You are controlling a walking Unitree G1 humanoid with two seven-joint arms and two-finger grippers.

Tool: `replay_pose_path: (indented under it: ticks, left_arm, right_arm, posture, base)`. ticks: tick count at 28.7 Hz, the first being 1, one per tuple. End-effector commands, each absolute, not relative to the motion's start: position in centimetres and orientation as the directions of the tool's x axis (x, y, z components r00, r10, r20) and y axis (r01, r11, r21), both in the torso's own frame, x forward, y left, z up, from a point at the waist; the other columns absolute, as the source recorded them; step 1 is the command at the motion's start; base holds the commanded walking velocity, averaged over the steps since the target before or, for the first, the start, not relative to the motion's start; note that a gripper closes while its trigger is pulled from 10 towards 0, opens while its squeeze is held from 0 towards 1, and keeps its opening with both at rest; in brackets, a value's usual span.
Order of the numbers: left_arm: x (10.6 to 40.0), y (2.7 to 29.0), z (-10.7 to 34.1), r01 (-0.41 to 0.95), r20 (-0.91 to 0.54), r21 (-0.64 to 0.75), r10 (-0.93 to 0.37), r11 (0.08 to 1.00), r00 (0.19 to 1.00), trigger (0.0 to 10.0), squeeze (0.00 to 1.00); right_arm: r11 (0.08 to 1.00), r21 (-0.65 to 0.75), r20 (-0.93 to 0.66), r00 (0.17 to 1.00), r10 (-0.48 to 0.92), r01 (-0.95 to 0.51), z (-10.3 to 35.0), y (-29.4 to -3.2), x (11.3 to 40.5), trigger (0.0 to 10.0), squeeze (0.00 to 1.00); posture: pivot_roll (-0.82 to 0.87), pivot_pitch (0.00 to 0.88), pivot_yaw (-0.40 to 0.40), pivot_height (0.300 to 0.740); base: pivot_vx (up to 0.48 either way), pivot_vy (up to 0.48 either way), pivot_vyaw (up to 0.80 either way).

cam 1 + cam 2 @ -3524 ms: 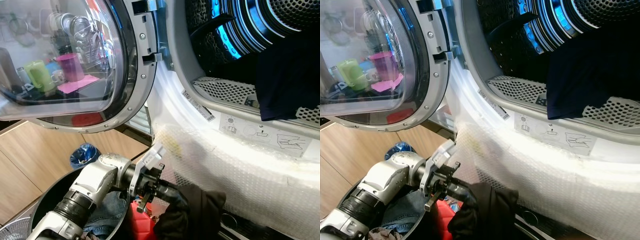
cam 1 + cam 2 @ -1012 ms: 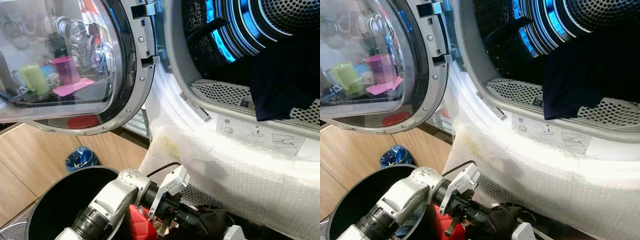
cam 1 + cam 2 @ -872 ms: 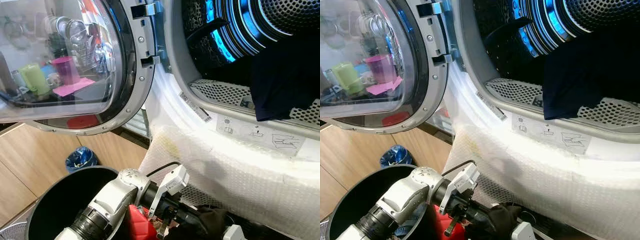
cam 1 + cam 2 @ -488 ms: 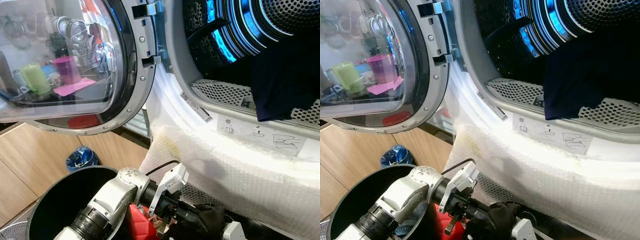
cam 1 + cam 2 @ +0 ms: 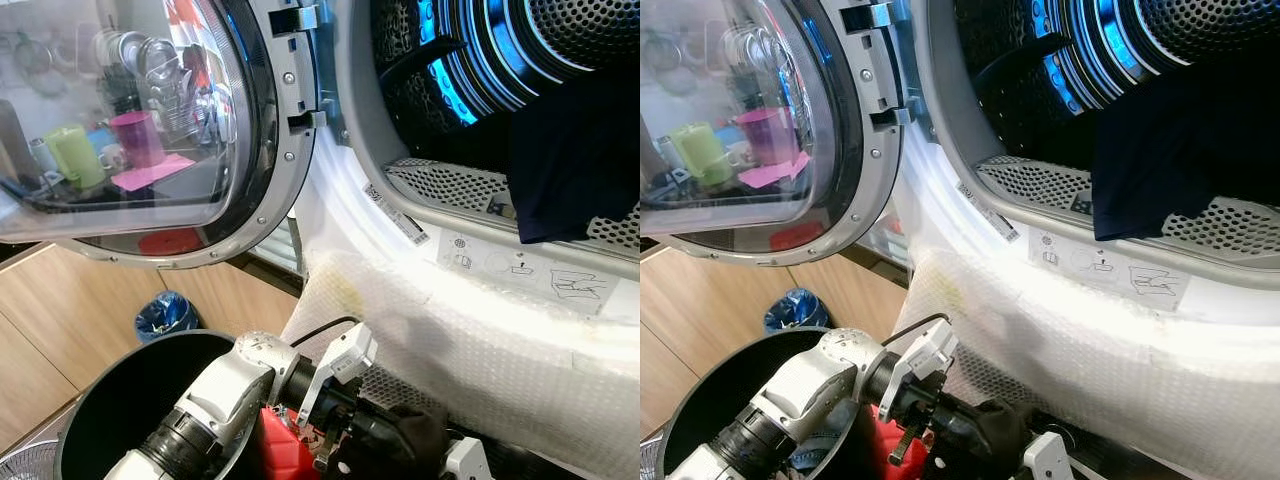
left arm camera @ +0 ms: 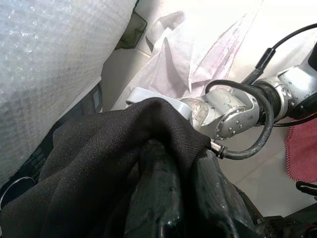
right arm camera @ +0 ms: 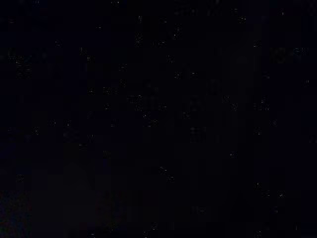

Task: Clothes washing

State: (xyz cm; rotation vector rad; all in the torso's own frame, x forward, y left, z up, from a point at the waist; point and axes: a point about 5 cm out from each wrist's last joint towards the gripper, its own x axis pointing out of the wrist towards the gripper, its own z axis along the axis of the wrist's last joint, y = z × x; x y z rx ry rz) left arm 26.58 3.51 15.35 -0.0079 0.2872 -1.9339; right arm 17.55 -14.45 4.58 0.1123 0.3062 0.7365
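Black garment clamped and held low in front of the machine.

Over the last second the left gripper (image 5: 372, 443), fingers closed on the soft, crumpled black garment (image 5: 405, 440) at lower centre, has stayed almost still beside the bubble-wrapped washer rim (image 5: 480, 340). The loading looks underway; a dark cloth (image 5: 570, 160) already drapes the perforated steel drum. The right gripper's state cannot be told.

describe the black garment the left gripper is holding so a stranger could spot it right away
Start at the washing machine with its door open, then drop below the bubble wrap draped over its front. There the left gripper is shut on the black garment, bunched over its fingers beside a red cloth, unlike the dark garment hanging from the drum.
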Motion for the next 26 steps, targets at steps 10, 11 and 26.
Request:
replay_pose_path:
  ticks: [10,11,26]
  left_arm:
    - [27.1,3.2,16.4,0.934,-0.131,-0.139,-0.928,-0.331,-0.348,7.5,0.87]
    - [27.0,3.2,16.5,0.928,-0.128,-0.15,-0.924,-0.341,-0.36,9.9,1.0]
    - [28.5,8.0,15.9,0.967,-0.226,-0.18,-0.949,-0.181,-0.22,10.0,1.0]
  right_arm:
    - [0.748,0.222,-0.234,0.711,0.663,-0.625,4.4,-14.5,17.8,0.0,0.0]
    - [0.747,0.218,-0.238,0.708,0.664,-0.628,4.4,-14.7,17.8,0.0,0.0]
    - [0.75,0.233,-0.257,0.705,0.662,-0.619,4.0,-14.4,16.8,0.0,0.0]
  posture:
    - [0.0,0.0,0.126,0.74]
    - [0.0,0.0,0.123,0.74]
    - [-0.01,0.0,0.137,0.74]
  base:
    - [0.0,0.0,0.0]
    - [0.0,0.0,0.0]
    - [0.0,0.0,0.0]
